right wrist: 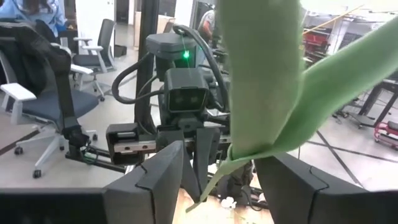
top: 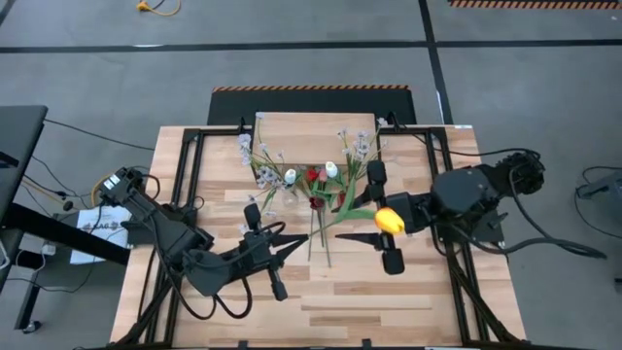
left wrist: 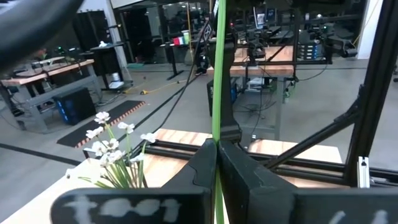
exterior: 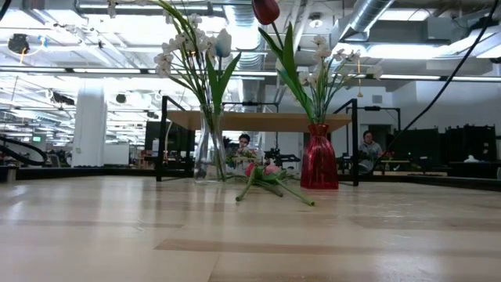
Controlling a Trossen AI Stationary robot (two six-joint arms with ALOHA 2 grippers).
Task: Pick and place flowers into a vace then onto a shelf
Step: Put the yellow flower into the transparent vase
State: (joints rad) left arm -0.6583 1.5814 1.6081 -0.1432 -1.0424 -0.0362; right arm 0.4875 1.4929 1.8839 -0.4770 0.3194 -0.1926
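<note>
Now only the left pincer holds the tulip stem above the bench.

Closed tight, the left pincer (top: 303, 239) grips the thin green stem (left wrist: 218, 93) at its lower end. The right pincer (top: 386, 216) stands fairly wide, its fingers (right wrist: 163, 171) either side of the leafy upper stem beside the orange-yellow tulip (top: 390, 221); they do not yet grip it. Two vases of flowers, a clear vase (exterior: 210, 153) and a red vase (exterior: 318, 158), stand on the bench (top: 389, 301) before the shelf (exterior: 258, 120), with loose flowers (exterior: 266, 176) lying between them.
</note>
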